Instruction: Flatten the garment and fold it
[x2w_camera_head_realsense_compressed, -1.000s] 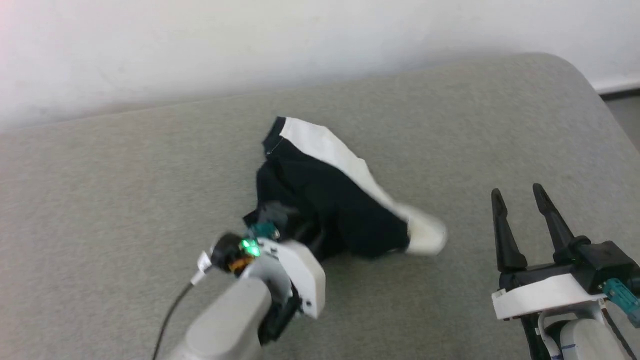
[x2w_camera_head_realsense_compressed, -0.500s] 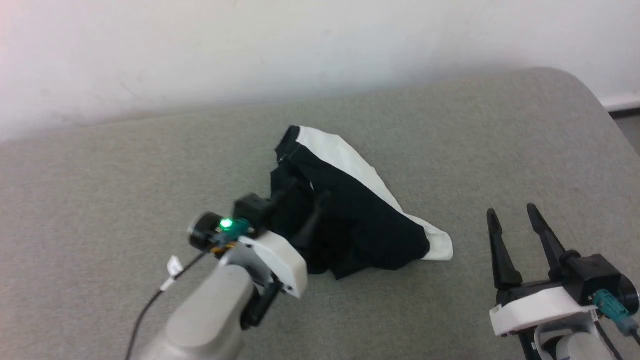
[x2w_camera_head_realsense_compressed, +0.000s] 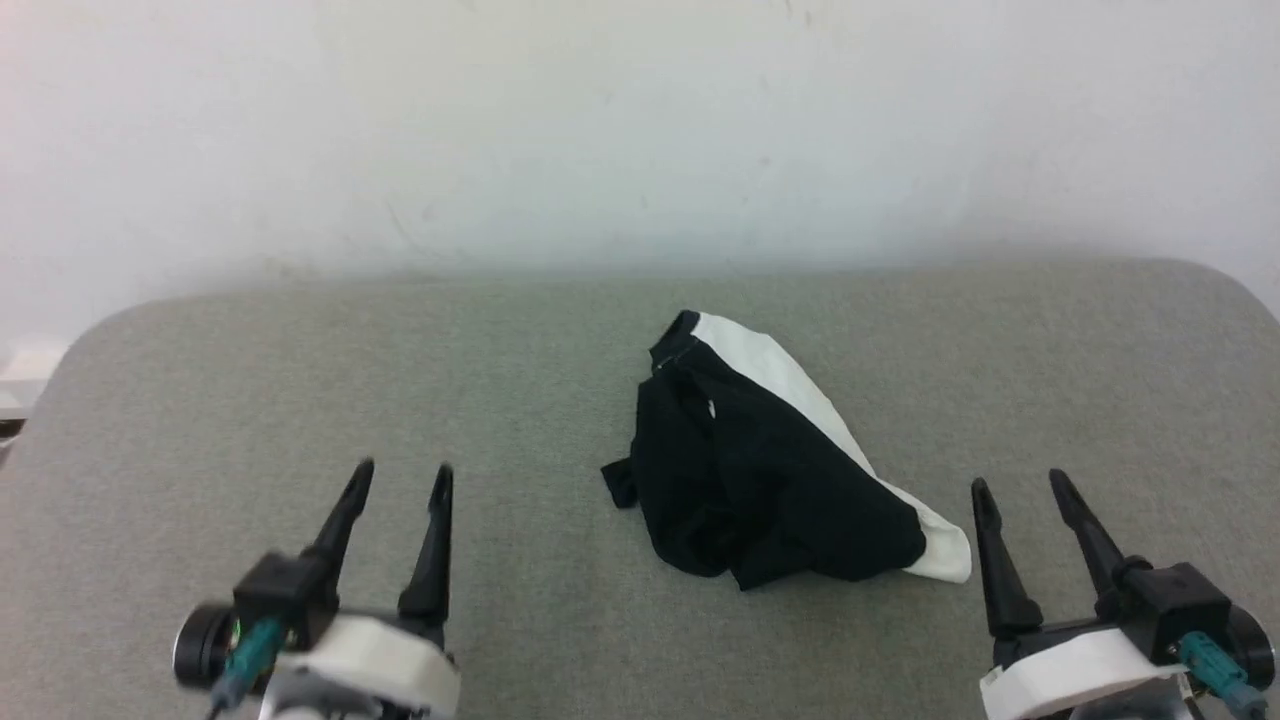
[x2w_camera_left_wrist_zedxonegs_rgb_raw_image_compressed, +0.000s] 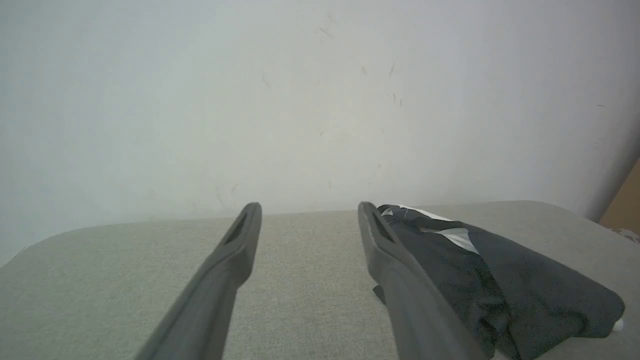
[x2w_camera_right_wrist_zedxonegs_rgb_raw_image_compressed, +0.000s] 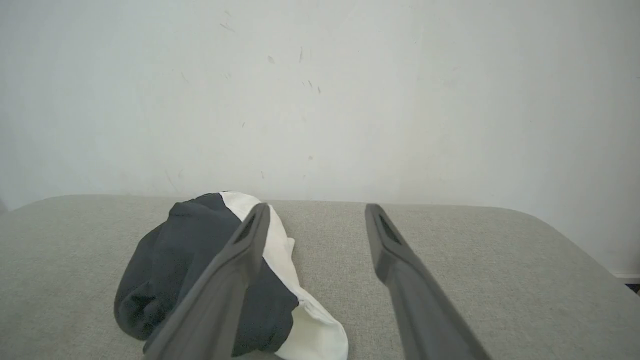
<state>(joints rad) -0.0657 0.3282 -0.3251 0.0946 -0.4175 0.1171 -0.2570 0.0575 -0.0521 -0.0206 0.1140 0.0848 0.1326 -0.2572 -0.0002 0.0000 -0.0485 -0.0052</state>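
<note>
The garment lies bunched in a heap on the grey surface, mostly black with a white band along its far right side. In the left wrist view the garment sits to the right of the fingers; in the right wrist view the garment sits to the left, partly behind one finger. My left gripper stands open at the lower left, well apart from the heap. At the lower right my right gripper is open too, just right of the heap's white tip. Neither holds anything.
The grey padded surface spreads wide, with rounded corners at the far left and right. A white wall rises right behind its far edge.
My left gripper has opened, let go of the garment and drawn back to the lower left. The garment has dropped into a heap. The head camera has shifted, so the whole picture moved.
</note>
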